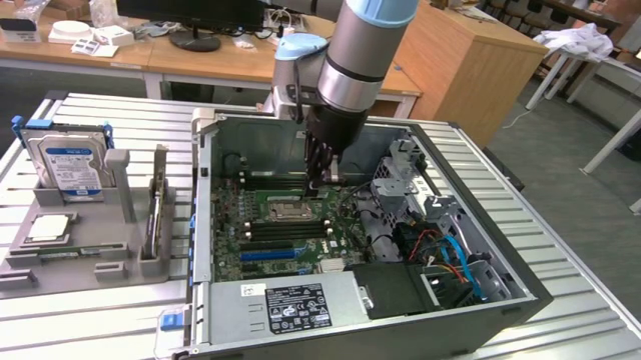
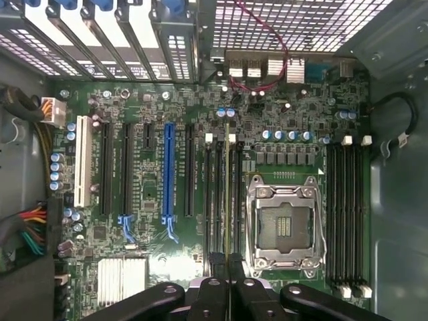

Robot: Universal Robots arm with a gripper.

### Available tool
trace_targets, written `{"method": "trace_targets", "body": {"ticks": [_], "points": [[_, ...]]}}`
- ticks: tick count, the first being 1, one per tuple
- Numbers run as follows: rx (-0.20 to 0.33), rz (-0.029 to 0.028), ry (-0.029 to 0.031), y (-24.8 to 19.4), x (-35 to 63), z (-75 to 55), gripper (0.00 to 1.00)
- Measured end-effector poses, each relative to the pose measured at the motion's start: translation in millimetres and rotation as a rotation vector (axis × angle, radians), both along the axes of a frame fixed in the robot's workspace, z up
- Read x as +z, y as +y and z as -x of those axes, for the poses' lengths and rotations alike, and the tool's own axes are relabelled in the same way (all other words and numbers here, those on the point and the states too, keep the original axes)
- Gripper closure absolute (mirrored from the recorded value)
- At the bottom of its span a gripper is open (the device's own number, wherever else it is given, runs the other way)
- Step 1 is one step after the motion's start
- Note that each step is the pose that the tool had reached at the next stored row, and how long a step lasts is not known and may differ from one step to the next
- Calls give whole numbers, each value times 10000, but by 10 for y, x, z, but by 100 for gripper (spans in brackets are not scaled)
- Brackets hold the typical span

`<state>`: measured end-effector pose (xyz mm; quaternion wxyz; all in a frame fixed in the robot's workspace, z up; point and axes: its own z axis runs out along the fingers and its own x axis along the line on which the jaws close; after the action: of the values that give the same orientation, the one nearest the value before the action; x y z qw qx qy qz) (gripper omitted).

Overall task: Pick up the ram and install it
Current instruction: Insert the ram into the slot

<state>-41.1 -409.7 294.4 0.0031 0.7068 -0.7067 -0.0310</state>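
The ram (image 2: pixel 227 200) shows edge-on as a thin green-yellow strip. It runs along one of the black memory slots (image 2: pixel 218 200) beside the empty processor socket (image 2: pixel 284 224). My gripper (image 2: pixel 228 277) is shut on the ram's upper edge, with its black fingers pressed together over it. In the exterior view my gripper (image 1: pixel 323 184) reaches straight down into the open computer case (image 1: pixel 470 300), just above the motherboard (image 1: pixel 255 240) next to the socket (image 1: pixel 285 210). I cannot tell whether the ram is seated in the slot or only resting on it.
A second bank of memory slots (image 2: pixel 348 214) lies on the socket's other side. A blue expansion slot (image 2: pixel 168 170) and black ones flank the ram. Cables (image 1: pixel 451 255) and a power supply (image 1: pixel 290 304) crowd the case. A grey holder (image 1: pixel 85 247) on the exterior view's left carries a hard drive (image 1: pixel 68 161) and a silver processor (image 1: pixel 50 227).
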Motion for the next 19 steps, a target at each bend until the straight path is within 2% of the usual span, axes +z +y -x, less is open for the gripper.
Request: {"method": "trace_targets", "body": {"ticks": [19], "points": [[0, 0, -5, 0, -202, 0, 88]]}}
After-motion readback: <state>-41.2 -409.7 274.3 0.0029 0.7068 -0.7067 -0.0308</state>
